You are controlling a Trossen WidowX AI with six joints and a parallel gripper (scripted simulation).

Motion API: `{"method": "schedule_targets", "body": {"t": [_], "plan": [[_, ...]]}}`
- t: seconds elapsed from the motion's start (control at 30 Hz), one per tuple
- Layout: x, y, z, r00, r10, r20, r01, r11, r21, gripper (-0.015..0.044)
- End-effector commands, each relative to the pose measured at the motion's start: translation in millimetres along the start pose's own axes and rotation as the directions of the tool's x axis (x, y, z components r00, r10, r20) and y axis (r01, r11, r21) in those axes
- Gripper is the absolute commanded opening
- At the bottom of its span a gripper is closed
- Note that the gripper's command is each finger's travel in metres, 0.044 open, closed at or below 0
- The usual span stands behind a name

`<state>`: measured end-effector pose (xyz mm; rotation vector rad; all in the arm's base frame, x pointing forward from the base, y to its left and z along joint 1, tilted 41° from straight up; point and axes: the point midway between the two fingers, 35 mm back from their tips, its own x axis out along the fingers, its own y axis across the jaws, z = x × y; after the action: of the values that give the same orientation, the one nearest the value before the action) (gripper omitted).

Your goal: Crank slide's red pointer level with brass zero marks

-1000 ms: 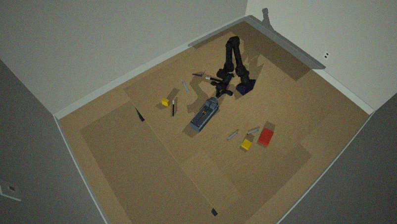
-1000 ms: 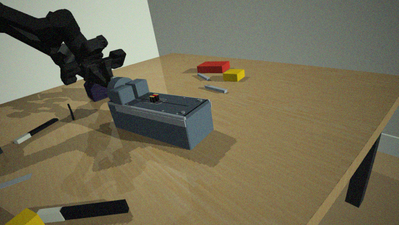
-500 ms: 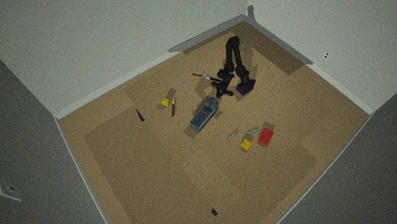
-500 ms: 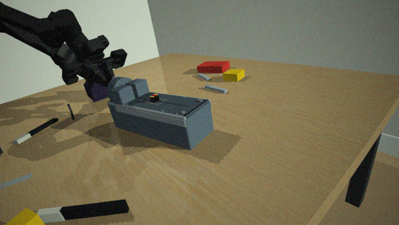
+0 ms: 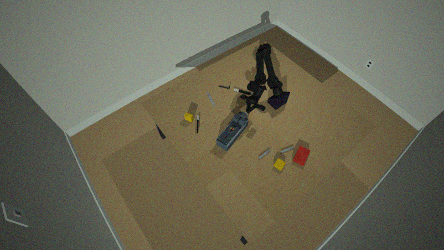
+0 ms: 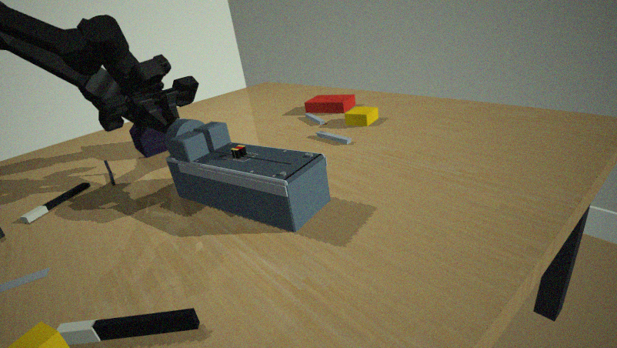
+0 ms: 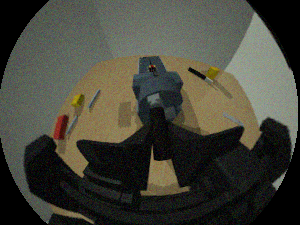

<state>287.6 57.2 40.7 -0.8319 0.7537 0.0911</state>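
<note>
The blue-grey machine [image 5: 225, 143] [image 6: 233, 192] stands on the wooden table, its round crank end toward the arm. On its dark top the small red pointer [image 6: 240, 148] sits beside the brass marks, near the crank end of the slot. They look close together, but the views are too coarse to tell whether they are exactly level. My gripper [image 5: 248, 109] [image 6: 171, 120] [image 7: 157, 122] is shut on the black crank handle [image 7: 158, 116], which stands between the fingertips in the wrist view. The fingers hide most of the handle in the top and exterior views.
A red block [image 5: 301, 155] [image 6: 330, 104] [image 7: 61, 127], a yellow block [image 5: 279, 164] [image 6: 360, 116] and two grey bars lie on one side. Another yellow block [image 5: 188, 116], black-and-white bars [image 5: 197, 124] [image 6: 146, 324] and a grey strip [image 5: 210, 99] lie on the other.
</note>
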Motion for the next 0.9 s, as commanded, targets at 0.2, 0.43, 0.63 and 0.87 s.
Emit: {"method": "schedule_targets", "body": {"t": [0.2,0.43,0.63,0.87], "plan": [[3.5,10.4,-3.7,1.000,0.025,-0.004,-0.025,1.000,-0.013,0.0000],[5.2,12.6,-5.3,1.000,0.025,-0.004,-0.025,1.000,-0.013,0.0000],[7.0,14.5,-7.0,1.000,0.025,-0.004,-0.025,1.000,-0.013,0.0000],[9.9,16.9,-9.8,1.000,0.025,-0.005,-0.025,1.000,-0.013,0.0000]]}}
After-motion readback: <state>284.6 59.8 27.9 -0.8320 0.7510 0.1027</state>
